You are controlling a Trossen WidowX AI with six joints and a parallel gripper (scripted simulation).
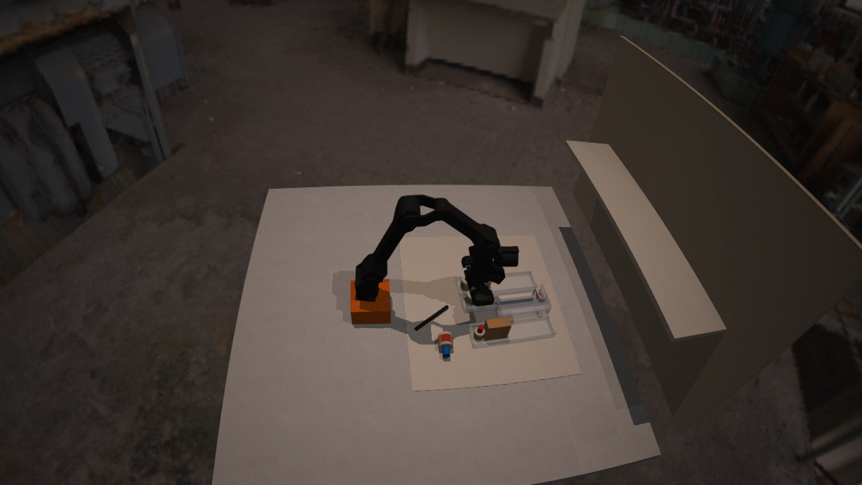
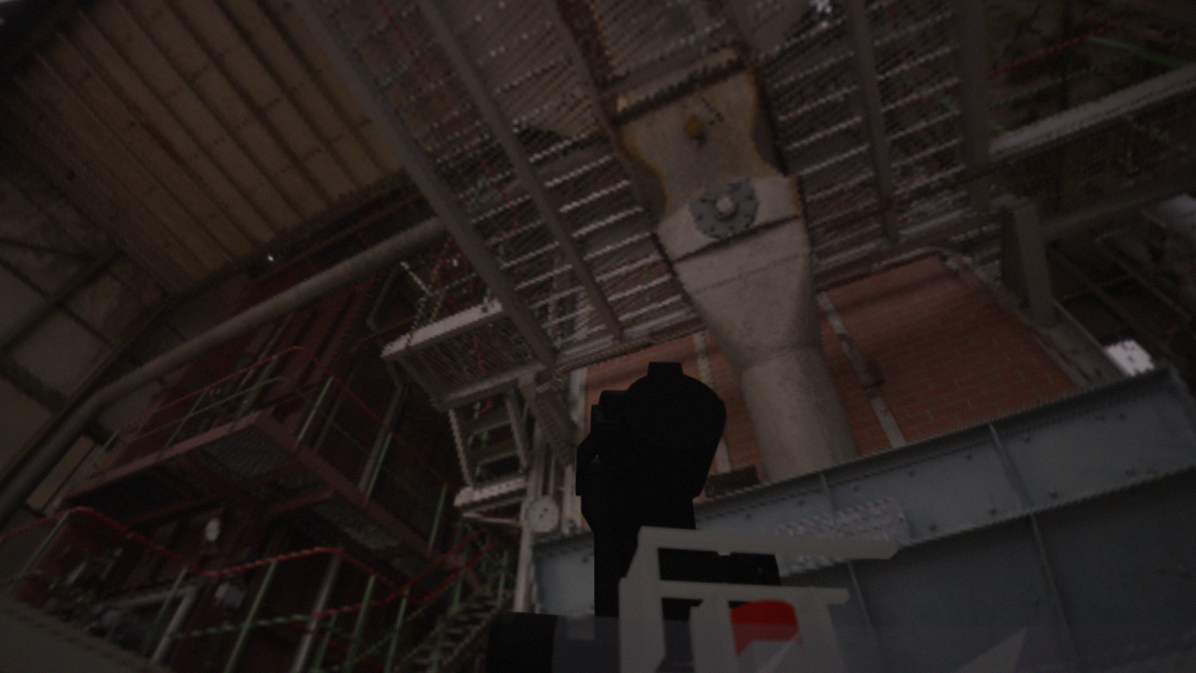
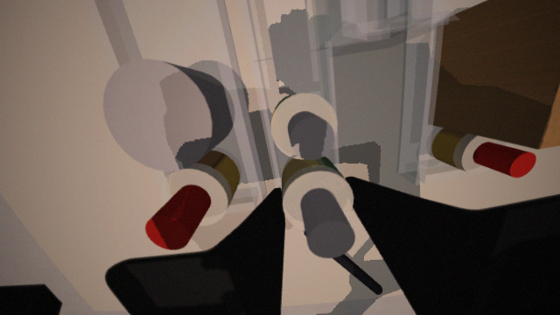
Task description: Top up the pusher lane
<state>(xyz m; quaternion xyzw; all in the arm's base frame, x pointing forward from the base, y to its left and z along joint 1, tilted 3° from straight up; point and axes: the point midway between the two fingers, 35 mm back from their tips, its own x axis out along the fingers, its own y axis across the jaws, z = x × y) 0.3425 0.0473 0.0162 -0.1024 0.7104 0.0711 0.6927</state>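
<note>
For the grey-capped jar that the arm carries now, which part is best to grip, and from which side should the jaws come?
Grip the cream body of the grey-capped jar, just below its narrow cap, coming down from above with one of the jaws on each side. The jar stands upright and round, and its wide body gives more surface than the slim cap. The gripper already holds it this way.

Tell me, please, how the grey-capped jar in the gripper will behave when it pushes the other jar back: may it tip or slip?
The grey-capped jar looks tall and narrow, so it may tip if pushed high. It seems rigid, so it should pass the push on to the matching jar behind. The gripper clamps its smooth round body, so it might twist or slip.
</note>
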